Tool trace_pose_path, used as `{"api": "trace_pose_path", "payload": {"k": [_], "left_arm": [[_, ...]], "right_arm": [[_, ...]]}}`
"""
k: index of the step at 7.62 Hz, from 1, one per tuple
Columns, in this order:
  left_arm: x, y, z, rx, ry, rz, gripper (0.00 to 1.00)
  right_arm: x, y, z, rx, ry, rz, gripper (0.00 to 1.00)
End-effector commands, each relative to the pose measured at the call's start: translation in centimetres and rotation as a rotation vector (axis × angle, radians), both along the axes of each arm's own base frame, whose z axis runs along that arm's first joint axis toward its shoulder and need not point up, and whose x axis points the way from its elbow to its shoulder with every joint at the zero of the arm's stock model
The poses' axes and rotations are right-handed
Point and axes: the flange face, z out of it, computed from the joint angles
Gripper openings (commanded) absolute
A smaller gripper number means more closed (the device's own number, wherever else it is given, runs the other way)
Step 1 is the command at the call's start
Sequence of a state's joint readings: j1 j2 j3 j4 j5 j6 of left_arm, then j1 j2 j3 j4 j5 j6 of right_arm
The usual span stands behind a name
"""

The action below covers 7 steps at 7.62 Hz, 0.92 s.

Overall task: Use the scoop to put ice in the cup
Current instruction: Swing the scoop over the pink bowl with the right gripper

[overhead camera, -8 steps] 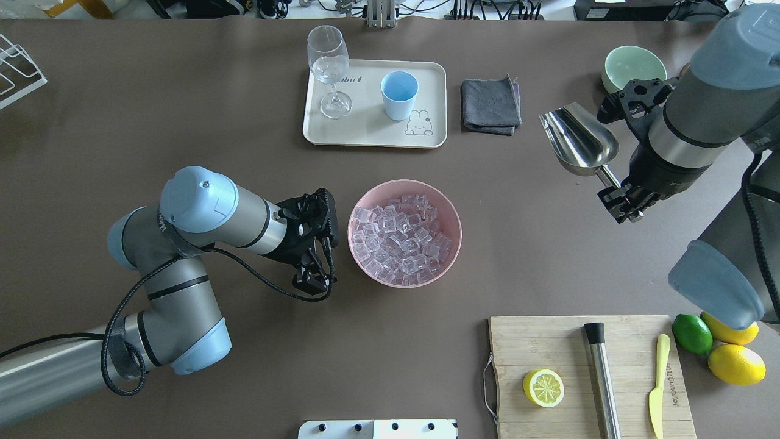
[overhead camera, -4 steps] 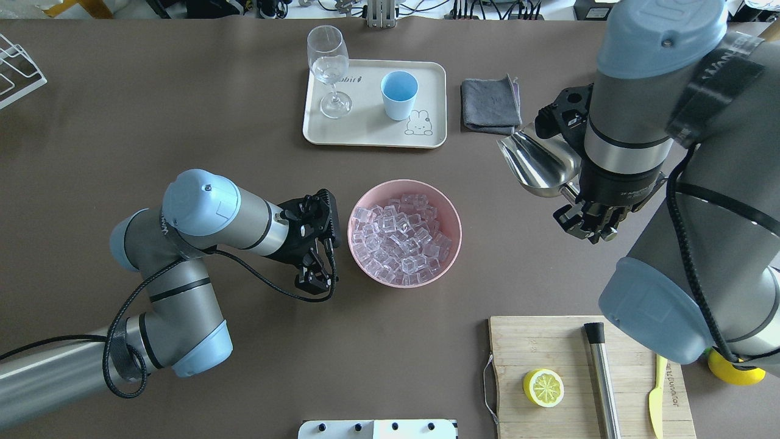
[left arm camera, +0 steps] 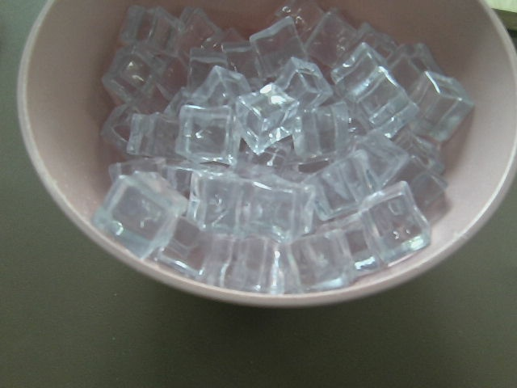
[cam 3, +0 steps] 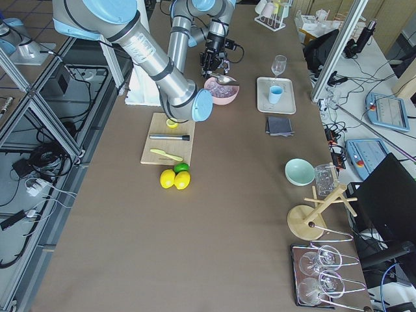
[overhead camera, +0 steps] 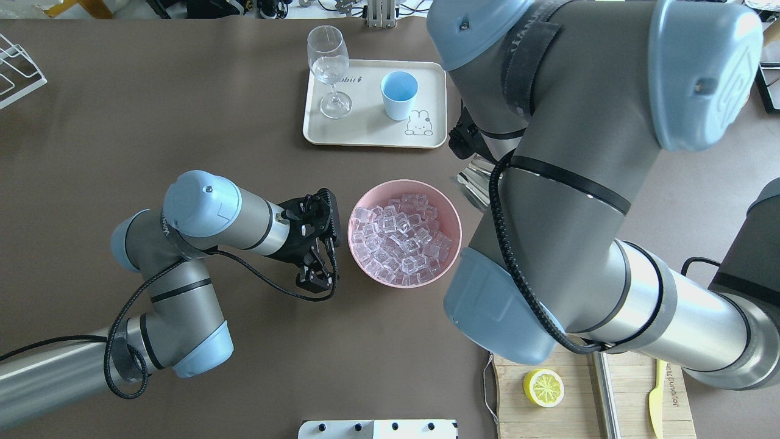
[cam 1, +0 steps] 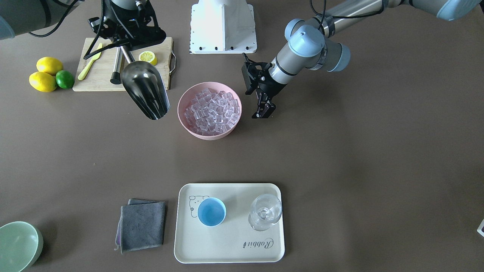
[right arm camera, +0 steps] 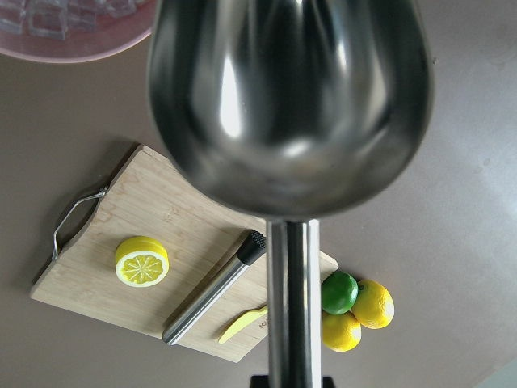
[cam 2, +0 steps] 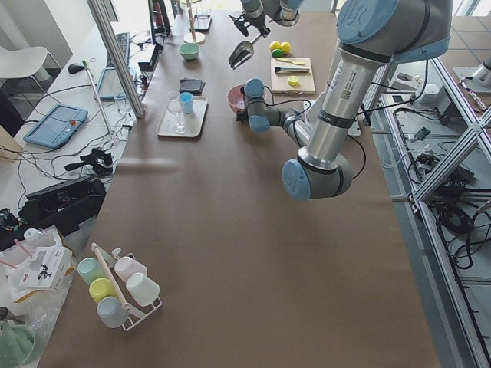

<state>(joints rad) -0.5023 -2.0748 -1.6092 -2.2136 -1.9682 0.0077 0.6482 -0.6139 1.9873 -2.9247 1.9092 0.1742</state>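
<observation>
Exterior front-facing view, L→R: right pincer [cam 1: 127,40] clamped on the handle of scoop [cam 1: 145,94], trough empty, mouth just beside pink bowl [cam 1: 180,113] of ice [cam 1: 211,109]. Cup [cam 1: 211,212] sits on tray [cam 1: 227,253], well apart from bowl; left pincer [cam 1: 263,110] has jaws apart, empty, beside bowl. Step, imo: dip mouth into pile at shallow angle, then level out before lifting so cubes don't slide off.

ice [overhead camera: 402,235] lies heaped in the bowl [overhead camera: 365,195] at mid-desk. the left gripper [overhead camera: 315,281] sits just left of the bowl and the scoop [cam 1: 145,94] hangs just to its right. beyond the bowl lies the tray [overhead camera: 372,131], bearing the glass [overhead camera: 329,67] on its left and the cup [overhead camera: 399,94] on its right. the cloth [cam 1: 141,224] lies right of the tray.
</observation>
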Motion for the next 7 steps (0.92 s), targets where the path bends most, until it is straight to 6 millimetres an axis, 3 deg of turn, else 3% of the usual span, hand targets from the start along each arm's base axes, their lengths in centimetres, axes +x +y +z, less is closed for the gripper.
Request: {"api": "trace_pose_path", "payload": {"k": [1, 4, 6, 7], "left_arm": [[0.1, 0.0, 0.0, 0.002, -0.002, -0.005, 0.99], [0.2, 0.0, 0.0, 0.001, -0.004, -0.005, 0.99], [0.3, -0.1, -0.3, 0.004, 0.0, -0.005, 0.99], [0.3, -0.1, -0.3, 0.004, 0.0, -0.005, 0.99]], "right_arm": [[-2.6, -2.0, 0.8, -0.015, 0.02, -0.216, 0.0], [-6.3, -0.8, -1.0, 0.031, 0.104, -0.427, 0.0], [-6.9, -0.7, -0.2, 0.015, 0.143, -0.522, 0.0], [-8.3, -1.6, -0.4, -0.011, 0.18, -0.531, 0.0]]}}
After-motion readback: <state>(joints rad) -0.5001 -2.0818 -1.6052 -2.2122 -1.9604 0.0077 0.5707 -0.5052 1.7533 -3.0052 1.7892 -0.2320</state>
